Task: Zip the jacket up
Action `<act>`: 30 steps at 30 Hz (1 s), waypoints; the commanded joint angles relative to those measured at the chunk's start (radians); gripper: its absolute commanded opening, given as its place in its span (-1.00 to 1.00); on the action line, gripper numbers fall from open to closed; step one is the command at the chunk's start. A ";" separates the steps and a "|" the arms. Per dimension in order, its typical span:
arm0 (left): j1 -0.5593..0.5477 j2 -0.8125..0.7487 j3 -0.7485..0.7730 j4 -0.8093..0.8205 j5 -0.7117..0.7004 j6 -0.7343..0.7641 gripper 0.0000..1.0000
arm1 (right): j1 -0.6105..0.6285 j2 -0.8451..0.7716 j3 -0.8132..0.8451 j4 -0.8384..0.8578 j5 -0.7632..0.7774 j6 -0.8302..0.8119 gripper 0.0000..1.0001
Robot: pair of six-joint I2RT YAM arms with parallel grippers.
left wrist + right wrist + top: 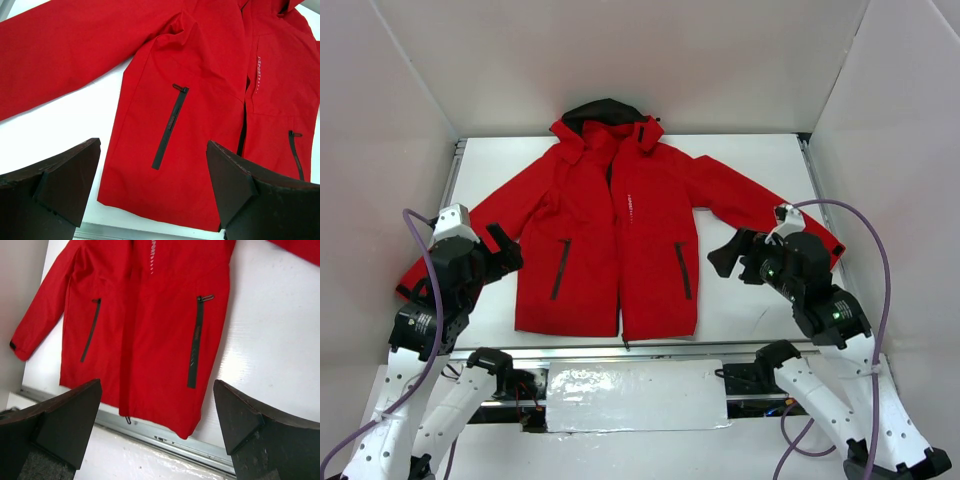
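The red hooded jacket [620,240] lies flat on the white table, hood far, hem near, sleeves spread. Its front zipper [618,290] runs down the middle, and the zipper pull [127,419] hangs at the hem by the table's front edge. Two black pocket zippers [561,268] slant on the front panels. My left gripper [500,250] is open and empty, above the table left of the jacket's body. My right gripper [725,255] is open and empty, just right of the hem. The jacket also shows in the left wrist view [200,125] and the right wrist view [150,340].
White walls enclose the table on three sides. A metal rail [620,350] runs along the front edge, with a shiny white plate [635,395] below it. Purple cables loop from both arms. Bare table [760,310] lies right of the hem.
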 commanded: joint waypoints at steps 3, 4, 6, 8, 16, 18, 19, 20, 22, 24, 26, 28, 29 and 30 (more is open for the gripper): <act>-0.001 0.000 -0.002 0.039 0.010 0.013 0.99 | 0.006 0.012 0.006 0.077 -0.207 -0.075 1.00; 0.000 0.001 -0.004 0.040 0.011 0.013 0.99 | 0.009 0.018 -0.004 0.105 -0.267 -0.070 1.00; 0.000 0.007 -0.004 0.042 0.016 0.016 0.99 | 0.073 0.044 -0.033 0.205 -0.364 -0.017 1.00; 0.000 0.018 0.001 0.039 0.016 0.014 0.99 | 0.280 0.185 -0.018 0.236 -0.196 0.012 1.00; 0.000 0.014 -0.001 0.033 0.002 0.010 0.99 | 0.802 0.789 0.249 0.070 0.513 0.258 0.90; 0.000 0.009 -0.002 0.034 0.004 0.011 0.99 | 0.836 0.927 0.294 0.023 0.562 0.305 0.72; -0.001 0.009 -0.001 0.034 0.005 0.013 0.99 | 0.842 0.999 0.324 0.010 0.565 0.316 0.58; -0.001 0.012 -0.001 0.034 0.005 0.013 0.99 | 0.846 1.024 0.331 0.013 0.568 0.327 0.55; -0.001 0.014 -0.002 0.036 0.011 0.016 0.99 | 0.856 1.068 0.323 0.053 0.539 0.327 0.45; -0.001 0.015 -0.001 0.037 0.016 0.019 0.99 | 0.857 1.082 0.305 0.090 0.505 0.327 0.33; -0.001 0.015 -0.002 0.039 0.022 0.021 0.99 | 0.857 1.092 0.269 0.128 0.478 0.339 0.08; -0.001 0.017 -0.001 0.039 0.022 0.024 0.99 | 0.857 1.096 0.246 0.131 0.485 0.351 -0.23; -0.001 0.015 -0.001 0.039 0.022 0.022 0.99 | 0.860 1.093 0.239 0.133 0.490 0.361 -0.29; -0.001 0.017 -0.001 0.039 0.024 0.022 0.99 | 0.860 1.089 0.219 0.137 0.491 0.361 -0.31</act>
